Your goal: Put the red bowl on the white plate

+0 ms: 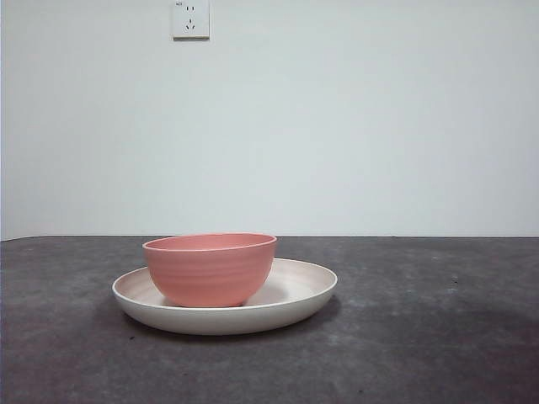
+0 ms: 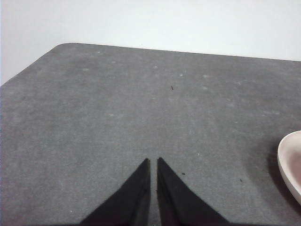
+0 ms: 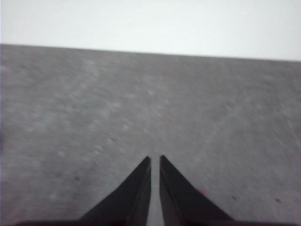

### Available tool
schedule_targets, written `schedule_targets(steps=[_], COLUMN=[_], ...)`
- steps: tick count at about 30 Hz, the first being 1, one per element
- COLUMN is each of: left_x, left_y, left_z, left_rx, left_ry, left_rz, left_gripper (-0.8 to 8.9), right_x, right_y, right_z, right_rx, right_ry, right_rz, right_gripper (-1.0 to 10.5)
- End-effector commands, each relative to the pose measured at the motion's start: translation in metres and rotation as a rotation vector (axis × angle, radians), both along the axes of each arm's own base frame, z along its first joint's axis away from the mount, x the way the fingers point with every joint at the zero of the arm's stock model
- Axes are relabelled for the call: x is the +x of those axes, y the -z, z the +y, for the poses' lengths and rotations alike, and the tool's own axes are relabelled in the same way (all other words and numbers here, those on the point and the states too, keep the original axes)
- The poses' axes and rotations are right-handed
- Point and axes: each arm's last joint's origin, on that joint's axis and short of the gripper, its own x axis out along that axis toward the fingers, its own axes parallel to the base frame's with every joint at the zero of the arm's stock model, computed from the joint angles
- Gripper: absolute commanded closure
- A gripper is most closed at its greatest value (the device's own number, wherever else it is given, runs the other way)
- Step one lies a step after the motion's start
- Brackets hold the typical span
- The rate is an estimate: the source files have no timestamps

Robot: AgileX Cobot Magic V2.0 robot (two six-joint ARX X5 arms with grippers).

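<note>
The red bowl (image 1: 210, 268) is salmon-pink with faint ridges and stands upright inside the white plate (image 1: 305, 296), a little left of the plate's middle, in the front view. The plate rests on the dark grey table. In the left wrist view my left gripper (image 2: 153, 162) is shut and empty over bare table, and an edge of the plate (image 2: 288, 160) shows at the side, well apart from it. In the right wrist view my right gripper (image 3: 154, 160) is shut and empty over bare table. Neither arm shows in the front view.
The dark grey table (image 1: 421, 337) runs to a white wall with a wall socket (image 1: 190, 18). The table's rounded far corner (image 2: 63, 45) shows in the left wrist view.
</note>
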Motion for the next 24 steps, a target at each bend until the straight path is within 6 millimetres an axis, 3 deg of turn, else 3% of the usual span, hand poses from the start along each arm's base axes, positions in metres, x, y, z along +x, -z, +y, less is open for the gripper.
schedule_targets(steps=[1, 7, 24], left_x=[0.001, 0.001, 0.001], left_y=[0.007, 0.007, 0.007], left_z=[0.0, 0.0, 0.0], left_rx=[0.008, 0.008, 0.008], left_ry=[0.002, 0.002, 0.002], left_rz=[0.025, 0.025, 0.025], left_gripper=[7.89, 7.89, 7.89], right_x=[0.001, 0.003, 0.004], right_y=[0.005, 0.019, 0.017], right_z=[-0.001, -0.001, -0.002], right_rx=[-0.011, -0.011, -0.022], right_ry=[0.03, 0.039, 0.055], right_rz=[0.006, 0.037, -0.005], right_gripper=[9.2, 9.2, 9.2])
